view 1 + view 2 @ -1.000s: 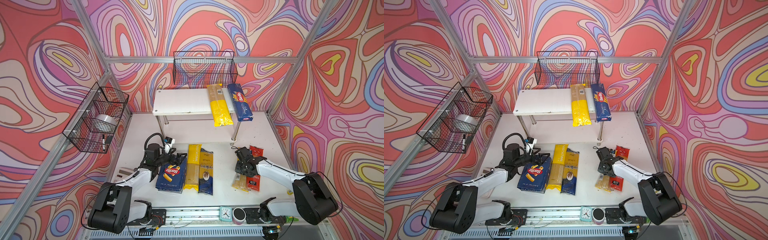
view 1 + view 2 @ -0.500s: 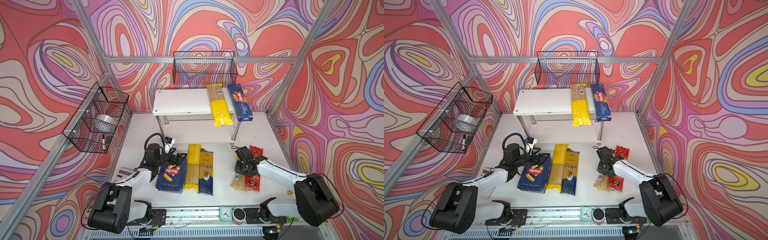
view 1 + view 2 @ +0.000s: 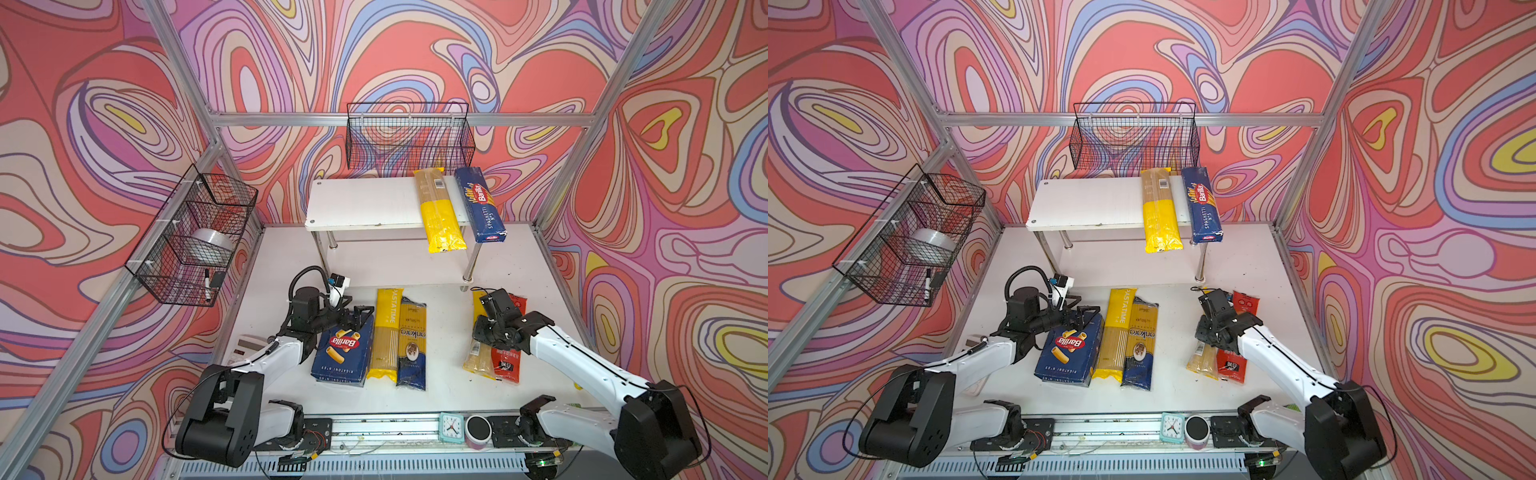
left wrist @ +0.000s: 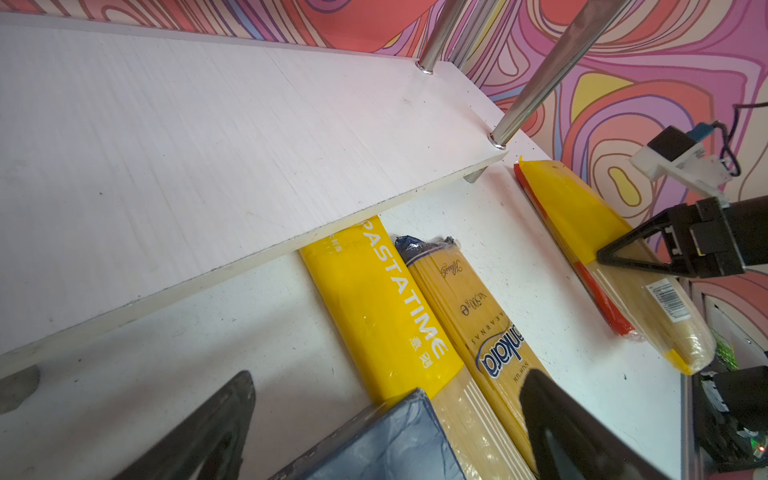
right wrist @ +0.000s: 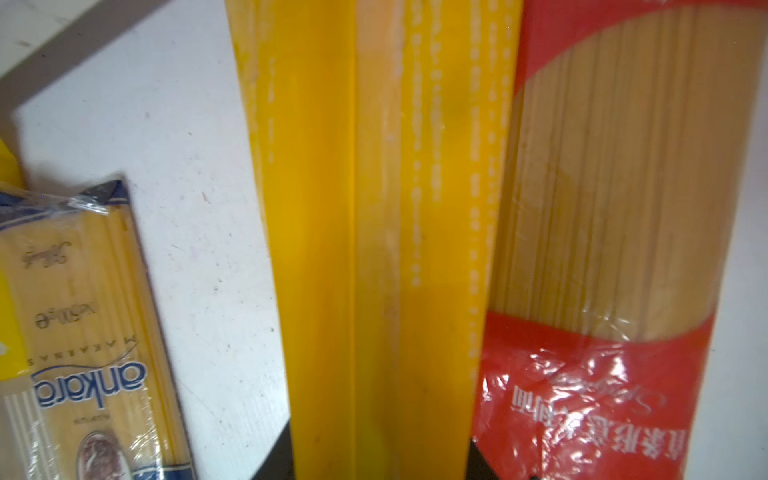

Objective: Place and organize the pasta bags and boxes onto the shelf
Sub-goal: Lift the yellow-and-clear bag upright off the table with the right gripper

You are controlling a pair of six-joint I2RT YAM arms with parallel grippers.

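The white shelf [image 3: 365, 203] holds a yellow bag [image 3: 440, 216] and the Barilla spaghetti box [image 3: 480, 203] on its top board. On the table lie the rigatoni box [image 3: 343, 353], the PASTATIME bag [image 3: 385, 332] and a dark blue bag [image 3: 411, 345]. My left gripper [image 3: 359, 311] stands open astride the rigatoni box's far corner [image 4: 395, 449]. To the right a yellow bag [image 3: 478, 357] is held just off the table beside a red bag [image 3: 507, 361]. My right gripper [image 3: 492, 307] is shut on this yellow bag [image 5: 374, 208], with a finger against each side.
A black wire basket [image 3: 409, 133] hangs behind the shelf. Another basket [image 3: 195, 232] on the left wall holds a tape roll. A small clock [image 3: 451, 426] and a round tin [image 3: 478, 428] sit on the front rail. A calculator [image 3: 245, 349] lies by the left arm.
The right gripper's jaws have narrowed onto the yellow bag. The yellow bag has been lifted a little; the left arm and all other packages have stayed in place.
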